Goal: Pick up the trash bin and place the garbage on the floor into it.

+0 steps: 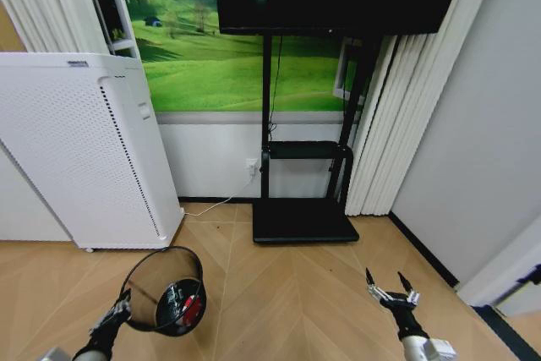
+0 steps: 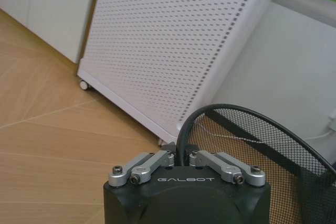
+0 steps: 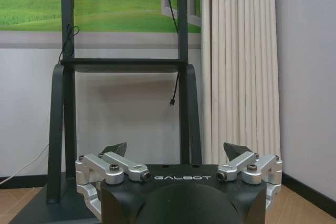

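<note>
Holding the trash bin [image 1: 163,289] by its rim, the left tool [image 1: 121,308] is clamped on it, red-and-white garbage [image 1: 188,306] already inside. Right tool [image 1: 392,294] hangs empty, fingers spread, well off to the side. Looks nearly done; can't spot leftovers on the floor [image 1: 287,293].

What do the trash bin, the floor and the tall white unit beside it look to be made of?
Trash bin, held at its rim by the left claw: black wire mesh, likely metal, see-through sides.
Floor: light tan wood or wood-look parquet, herringbone seams, low sheen.
White appliance: matte white perforated panel, plastic or painted metal; cannot tell which.
</note>
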